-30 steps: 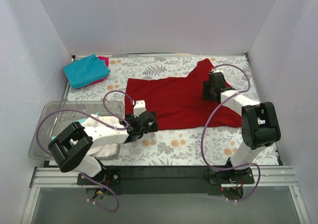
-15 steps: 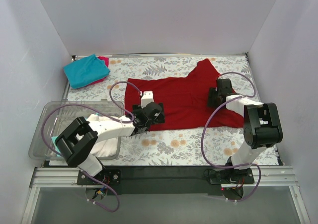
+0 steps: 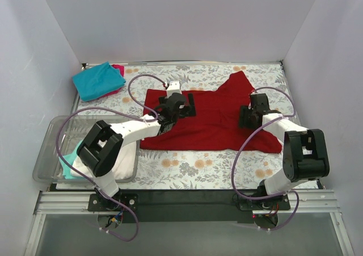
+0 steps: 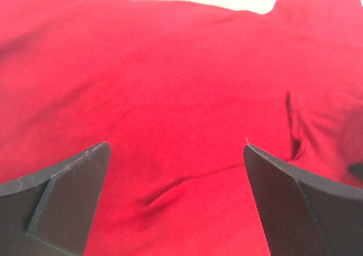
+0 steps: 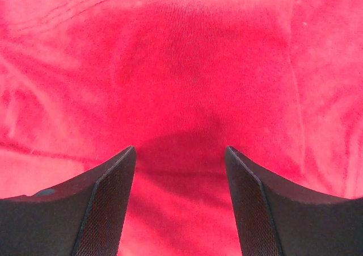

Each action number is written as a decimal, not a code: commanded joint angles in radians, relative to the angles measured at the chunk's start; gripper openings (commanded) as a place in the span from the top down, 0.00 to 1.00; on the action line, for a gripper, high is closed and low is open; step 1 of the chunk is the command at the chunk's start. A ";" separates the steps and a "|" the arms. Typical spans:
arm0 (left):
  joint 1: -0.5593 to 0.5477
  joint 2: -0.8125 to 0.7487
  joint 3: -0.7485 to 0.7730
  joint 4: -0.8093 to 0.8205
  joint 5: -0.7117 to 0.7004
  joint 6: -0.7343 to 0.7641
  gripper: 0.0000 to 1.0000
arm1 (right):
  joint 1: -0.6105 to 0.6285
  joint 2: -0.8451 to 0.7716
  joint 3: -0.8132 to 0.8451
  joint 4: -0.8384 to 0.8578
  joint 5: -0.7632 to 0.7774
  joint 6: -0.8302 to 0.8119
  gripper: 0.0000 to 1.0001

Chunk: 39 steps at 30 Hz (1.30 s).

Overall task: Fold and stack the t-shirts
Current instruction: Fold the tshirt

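Note:
A large dark red t-shirt (image 3: 210,122) lies spread on the flowered table, a sleeve pointing to the far right. My left gripper (image 3: 190,105) is open and empty over its left-centre; red cloth (image 4: 176,97) fills the left wrist view between the fingers (image 4: 68,182). My right gripper (image 3: 245,117) is open and empty, low over the shirt's right part; red cloth (image 5: 187,68) fills the right wrist view. A folded teal t-shirt (image 3: 97,80) lies on a magenta-pink one (image 3: 118,70) at the far left. A white shirt (image 3: 126,163) lies in the bin.
A clear plastic bin (image 3: 59,128) stands at the near left, holding cloth with a teal piece (image 3: 69,160) at its front. White walls close in the table on three sides. The arm cables loop over the shirt's edges.
My left gripper has moved from the shirt's near-left edge up and right onto the shirt. My right gripper has moved nearer and a little right. The near edge of the shirt lies straighter.

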 commanded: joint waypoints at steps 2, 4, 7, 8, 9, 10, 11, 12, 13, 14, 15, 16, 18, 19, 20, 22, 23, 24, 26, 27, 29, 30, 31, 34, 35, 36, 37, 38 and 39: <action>0.063 0.057 0.103 -0.004 0.019 0.038 0.02 | -0.006 -0.081 0.121 -0.091 -0.005 -0.013 0.41; 0.144 0.068 0.131 -0.012 0.082 0.032 0.02 | -0.006 -0.096 0.142 -0.091 0.002 -0.024 0.41; 0.202 0.107 0.174 -0.038 0.045 0.055 0.02 | -0.007 -0.102 0.193 -0.089 0.021 -0.041 0.39; 0.215 0.142 0.218 -0.049 0.033 0.061 0.02 | -0.006 -0.101 0.205 -0.089 0.021 -0.042 0.39; 0.232 0.166 0.240 -0.081 0.018 0.055 0.02 | -0.006 -0.101 0.223 -0.089 0.018 -0.044 0.39; 0.270 0.189 0.264 -0.092 0.022 0.049 0.02 | -0.006 -0.102 0.230 -0.089 0.001 -0.044 0.39; 0.288 0.238 0.305 -0.100 0.028 0.041 0.02 | -0.006 -0.108 0.233 -0.086 -0.011 -0.044 0.39; 0.305 0.263 0.328 -0.112 0.031 0.033 0.02 | -0.006 -0.116 0.234 -0.083 -0.023 -0.044 0.39; 0.331 0.287 0.348 -0.119 0.018 0.032 0.02 | -0.007 -0.121 0.230 -0.079 -0.036 -0.044 0.39; 0.342 0.332 0.371 -0.135 0.001 0.030 0.02 | -0.006 -0.130 0.225 -0.074 -0.039 -0.045 0.39; 0.354 0.349 0.410 -0.152 -0.012 0.032 0.02 | -0.006 -0.135 0.214 -0.071 -0.037 -0.050 0.39; 0.356 0.363 0.421 -0.149 -0.025 0.033 0.02 | -0.006 -0.138 0.210 -0.071 -0.031 -0.051 0.39; 0.367 0.398 0.450 -0.135 -0.051 0.044 0.02 | -0.007 -0.151 0.202 -0.066 -0.025 -0.053 0.38; 0.376 0.412 0.468 -0.146 -0.053 0.050 0.02 | -0.006 -0.151 0.194 -0.065 -0.025 -0.053 0.38; 0.379 0.436 0.485 -0.159 -0.076 0.053 0.03 | -0.006 -0.158 0.193 -0.060 -0.030 -0.053 0.38; 0.388 0.453 0.505 -0.187 -0.097 0.050 0.03 | -0.007 -0.162 0.191 -0.057 -0.033 -0.054 0.38; 0.391 0.455 0.501 -0.187 -0.096 0.041 0.03 | -0.006 -0.165 0.188 -0.054 -0.037 -0.054 0.38; 0.394 0.452 0.497 -0.182 -0.094 0.036 0.03 | -0.006 -0.167 0.188 -0.053 -0.039 -0.054 0.38; 0.400 0.455 0.491 -0.178 -0.108 0.038 0.04 | -0.006 -0.167 0.185 -0.048 -0.048 -0.056 0.38; 0.403 0.458 0.491 -0.167 -0.111 0.039 0.05 | -0.006 -0.167 0.185 -0.046 -0.054 -0.054 0.38; 0.413 0.470 0.497 -0.159 -0.105 0.042 0.05 | -0.007 -0.162 0.181 -0.042 -0.062 -0.056 0.38; 0.416 0.473 0.502 -0.159 -0.107 0.044 0.05 | -0.006 -0.162 0.179 -0.042 -0.065 -0.056 0.38; 0.425 0.484 0.507 -0.159 -0.107 0.045 0.05 | -0.006 -0.159 0.179 -0.042 -0.068 -0.056 0.38; 0.439 0.502 0.530 -0.159 -0.096 0.053 0.06 | -0.006 -0.153 0.179 -0.039 -0.070 -0.056 0.38; 0.443 0.504 0.536 -0.159 -0.094 0.053 0.07 | -0.007 -0.153 0.177 -0.040 -0.068 -0.057 0.38; 0.446 0.507 0.539 -0.159 -0.096 0.053 0.09 | -0.006 -0.152 0.177 -0.040 -0.070 -0.056 0.38; 0.453 0.510 0.542 -0.159 -0.087 0.053 0.11 | -0.006 -0.153 0.179 -0.040 -0.071 -0.057 0.38; 0.456 0.513 0.543 -0.159 -0.079 0.053 0.12 | -0.006 -0.152 0.179 -0.040 -0.070 -0.056 0.38; 0.456 0.512 0.543 -0.159 -0.073 0.055 0.14 | -0.007 -0.151 0.177 -0.040 -0.070 -0.056 0.38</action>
